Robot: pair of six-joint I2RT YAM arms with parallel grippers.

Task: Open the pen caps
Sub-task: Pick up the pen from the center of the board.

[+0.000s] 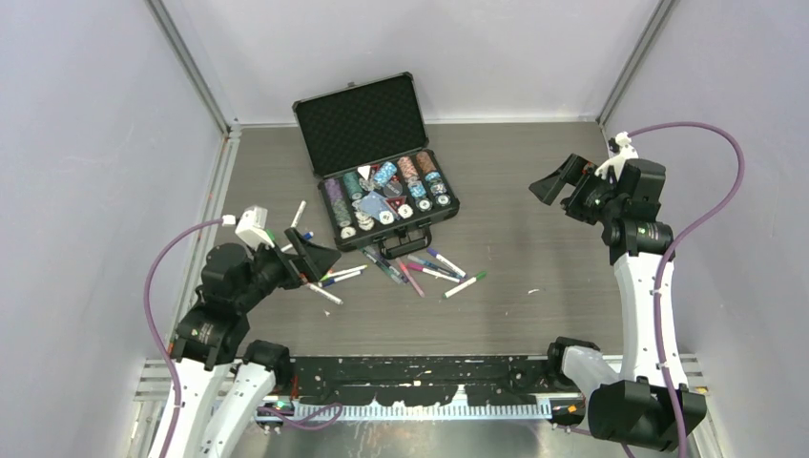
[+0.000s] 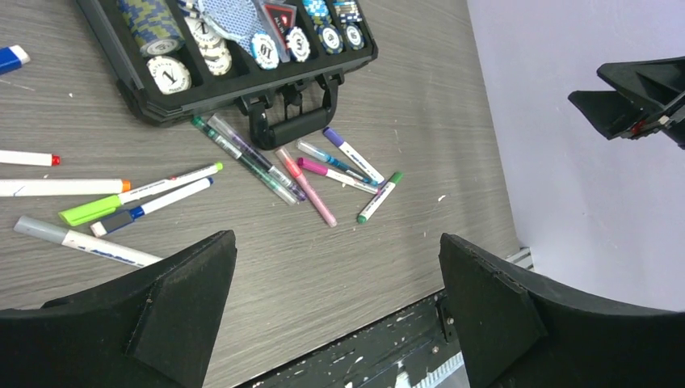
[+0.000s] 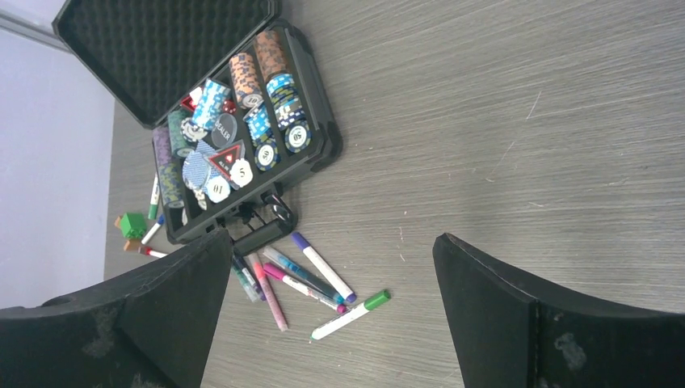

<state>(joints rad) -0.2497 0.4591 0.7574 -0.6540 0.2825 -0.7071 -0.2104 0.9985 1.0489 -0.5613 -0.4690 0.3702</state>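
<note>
Left gripper [image 1: 310, 256], spread and empty, over slim white marker pens [image 2: 174, 179]; right gripper [image 1: 556, 181] likewise, far right. Crossed pens: double-pinch risk.

Table [image 1: 534, 239] in front of me: grey-brown wood grain, matte, light scratches, a few white specks. Pale lavender-white panels box it in: back wall [image 1: 410, 48] ahead, left wall [image 1: 76, 143] on my left, right wall [image 1: 754, 95] on my right. Silver metal corner posts [image 1: 191, 67] rise where the panels meet at the back. Black strip [image 1: 420, 367] along the near edge, paint chipped white. Light even and soft, shadows faint.
</note>
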